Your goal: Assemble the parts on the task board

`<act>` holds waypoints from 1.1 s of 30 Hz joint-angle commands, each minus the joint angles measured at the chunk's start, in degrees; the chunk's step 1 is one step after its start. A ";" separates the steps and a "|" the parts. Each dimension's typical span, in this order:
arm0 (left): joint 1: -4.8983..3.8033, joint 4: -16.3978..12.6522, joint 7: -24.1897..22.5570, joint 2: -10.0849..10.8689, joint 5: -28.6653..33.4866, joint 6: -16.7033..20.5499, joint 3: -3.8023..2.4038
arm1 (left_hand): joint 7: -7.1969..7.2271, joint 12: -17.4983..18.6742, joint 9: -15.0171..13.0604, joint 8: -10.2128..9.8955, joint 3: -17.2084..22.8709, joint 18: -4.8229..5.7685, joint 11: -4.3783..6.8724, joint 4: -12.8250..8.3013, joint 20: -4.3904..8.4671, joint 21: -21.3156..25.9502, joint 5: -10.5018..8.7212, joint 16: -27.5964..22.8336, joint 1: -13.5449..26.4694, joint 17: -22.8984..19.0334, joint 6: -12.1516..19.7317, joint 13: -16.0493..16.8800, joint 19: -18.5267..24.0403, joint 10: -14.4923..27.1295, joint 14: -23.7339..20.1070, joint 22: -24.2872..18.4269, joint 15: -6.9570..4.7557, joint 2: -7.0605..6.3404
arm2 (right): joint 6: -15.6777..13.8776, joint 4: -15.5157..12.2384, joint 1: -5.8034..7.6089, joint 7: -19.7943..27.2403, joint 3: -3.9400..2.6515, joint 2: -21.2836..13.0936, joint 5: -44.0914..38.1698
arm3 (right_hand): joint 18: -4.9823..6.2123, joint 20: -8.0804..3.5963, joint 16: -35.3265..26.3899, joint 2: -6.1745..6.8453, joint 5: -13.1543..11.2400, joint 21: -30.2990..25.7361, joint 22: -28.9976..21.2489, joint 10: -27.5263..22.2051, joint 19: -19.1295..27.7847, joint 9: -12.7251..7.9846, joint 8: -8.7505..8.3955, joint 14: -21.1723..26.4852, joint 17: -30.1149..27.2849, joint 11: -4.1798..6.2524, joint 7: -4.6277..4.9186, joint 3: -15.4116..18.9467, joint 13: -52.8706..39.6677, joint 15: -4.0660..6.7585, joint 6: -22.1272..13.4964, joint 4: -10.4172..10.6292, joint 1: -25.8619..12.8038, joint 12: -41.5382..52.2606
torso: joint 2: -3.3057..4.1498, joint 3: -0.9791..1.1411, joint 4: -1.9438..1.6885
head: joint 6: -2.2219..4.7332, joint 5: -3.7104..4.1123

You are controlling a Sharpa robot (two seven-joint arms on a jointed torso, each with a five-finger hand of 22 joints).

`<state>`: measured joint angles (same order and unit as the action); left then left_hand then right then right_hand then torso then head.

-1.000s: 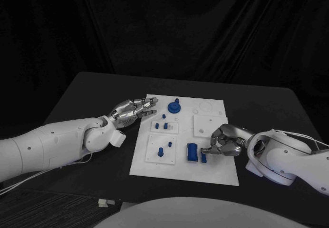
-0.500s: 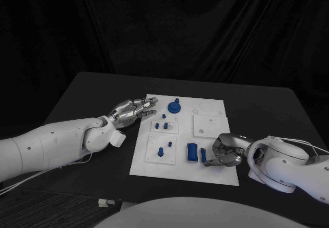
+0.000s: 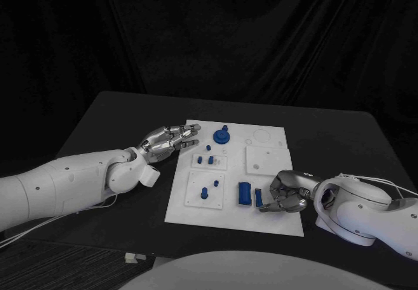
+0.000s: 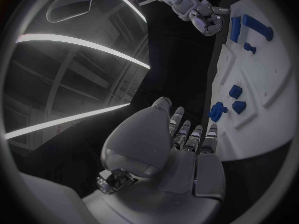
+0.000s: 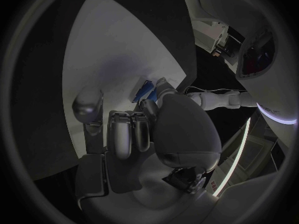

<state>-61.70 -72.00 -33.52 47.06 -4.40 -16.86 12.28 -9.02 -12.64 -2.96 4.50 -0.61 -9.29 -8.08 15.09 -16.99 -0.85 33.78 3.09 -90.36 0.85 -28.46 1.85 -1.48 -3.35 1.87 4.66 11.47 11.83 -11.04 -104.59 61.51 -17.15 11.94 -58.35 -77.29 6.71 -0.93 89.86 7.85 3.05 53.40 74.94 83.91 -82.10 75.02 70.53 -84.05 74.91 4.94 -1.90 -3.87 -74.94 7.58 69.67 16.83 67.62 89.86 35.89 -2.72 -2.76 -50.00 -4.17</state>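
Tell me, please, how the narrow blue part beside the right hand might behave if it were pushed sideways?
The narrow blue part looks slim and upright on the task board, so it would probably tip rather than slide. It seems a rigid moulded piece, unlikely to bend. The larger blue block stands close beside it and might stop a fall that way. The right hand sits on its other side.

Right hand (image 3: 286, 192) touches blue part (image 3: 258, 197) on task board (image 3: 279, 220).

Right hand (image 3: 283, 194) now lower along the task board's (image 3: 274, 222) right side, nearer its front edge; fingers curled beside the blue bar (image 3: 258, 197).
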 commanded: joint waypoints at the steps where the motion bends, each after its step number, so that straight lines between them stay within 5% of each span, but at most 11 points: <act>1: 0.09 -0.05 -0.59 -0.08 0.30 -0.64 -0.05 | -0.57 -0.28 -0.10 0.30 0.40 0.30 -0.49 0.02 0.20 -0.15 0.18 0.36 0.11 0.08 -0.15 0.07 -0.27 -0.10 -0.07 -0.08 -0.10 -0.33 | -0.82 0.03 -0.17 -1.09 0.00 0.02 -0.62 | -0.52 -0.29 -0.04 -0.80 -0.05 -0.37 6.89 6.09 0.05 3.68 -0.59 -5.88 14.82 0.29 0.02 -0.22 -15.06 0.30 -0.69 -0.07 -0.11 0.14 | 0.01 -0.01 -0.04 | 0.00 0.11; 13: 0.11 -0.01 -0.54 -0.14 0.30 -0.71 -0.05 | -0.57 -0.28 -0.10 0.30 0.40 0.30 -0.49 0.02 0.20 -0.15 0.18 0.36 0.11 0.08 -0.15 0.07 -0.27 -0.10 -0.07 -0.08 -0.10 -0.33 | -0.56 0.63 -0.18 -2.21 0.00 0.37 -0.62 | -0.39 -0.25 -0.28 -3.68 -0.08 -1.09 6.70 6.09 0.31 3.69 -1.83 -5.79 14.45 0.26 0.04 -0.94 -15.06 0.27 -1.88 -0.77 0.43 0.14 | -0.03 -0.01 0.00 | 0.00 0.04; 33: 0.22 0.04 -0.46 -0.22 0.30 -0.89 -0.05 | -0.60 -0.28 -0.10 0.34 0.58 0.28 -0.53 0.05 0.20 -0.14 0.17 0.36 0.16 0.08 -0.22 0.08 -0.25 -0.12 -0.08 -0.13 -0.13 -0.38 | -1.35 2.04 -0.54 -3.53 0.00 2.07 -0.62 | -0.31 -0.35 -0.42 -5.32 -0.25 -1.47 6.58 6.09 0.35 4.42 -1.63 -5.74 14.24 0.36 -0.04 -1.07 -15.06 0.38 -1.42 -2.35 3.57 0.14 | -0.02 0.01 -0.04 | 0.00 0.03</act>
<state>-61.58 -71.91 -33.41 46.97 -4.40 -16.95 12.28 -9.02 -12.63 -3.01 4.49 -0.20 -9.29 -8.25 15.17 -16.99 -0.85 33.78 3.09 -90.36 0.85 -28.46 1.86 -1.48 -3.52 1.87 4.58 11.47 11.83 -11.29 -102.73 61.08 -19.12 11.98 -56.31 -77.52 6.71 -1.13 89.66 3.83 3.05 52.06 74.92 83.91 -81.89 76.46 69.11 -84.05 74.90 4.91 -1.52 -5.00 -74.92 7.57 67.85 14.91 69.63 89.86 35.87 -2.72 -2.79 -50.00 -4.21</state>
